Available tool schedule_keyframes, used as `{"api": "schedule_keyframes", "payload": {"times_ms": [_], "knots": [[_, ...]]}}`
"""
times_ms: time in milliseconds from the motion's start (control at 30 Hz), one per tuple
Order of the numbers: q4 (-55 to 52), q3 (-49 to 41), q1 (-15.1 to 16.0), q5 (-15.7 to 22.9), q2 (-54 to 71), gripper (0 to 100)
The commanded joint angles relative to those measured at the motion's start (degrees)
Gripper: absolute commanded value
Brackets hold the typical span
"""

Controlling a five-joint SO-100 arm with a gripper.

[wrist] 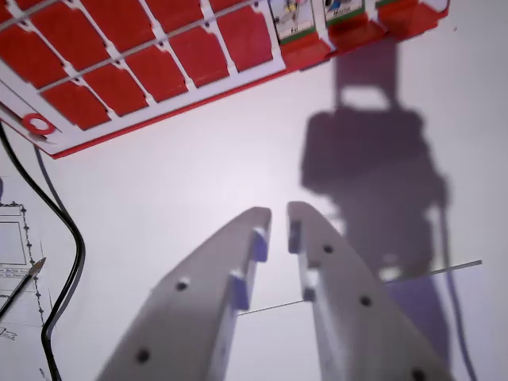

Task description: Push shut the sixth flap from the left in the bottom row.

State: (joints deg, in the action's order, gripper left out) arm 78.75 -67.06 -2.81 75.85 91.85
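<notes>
A red and white board [159, 63] of square flaps fills the top of the wrist view, tilted down toward the wrist view's left. Most flaps [198, 55] lie flat and red. At the top right, a few flaps stand up and show picture cards [290, 17]. My gripper [279, 218] is white, well short of the board's near edge, hovering over the table. Its fingertips [258, 222] stand a narrow gap apart with nothing between them. Its shadow [373, 159] falls on the table to the right.
A black cable [67, 238] curves down the wrist view's left side. A printed sheet of paper [16, 246] with a pencil [20, 286] lies at the left edge. A thin line [381, 282] runs across the white table behind the fingers.
</notes>
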Motion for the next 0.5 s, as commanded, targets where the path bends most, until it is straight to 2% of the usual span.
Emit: {"api": "schedule_keyframes", "payload": {"times_ms": [0, 467], "knots": [[0.35, 7.21, -0.18, -0.62, -2.55, 2], [0.26, 18.72, 0.26, -2.02, -21.18, 2]]}}
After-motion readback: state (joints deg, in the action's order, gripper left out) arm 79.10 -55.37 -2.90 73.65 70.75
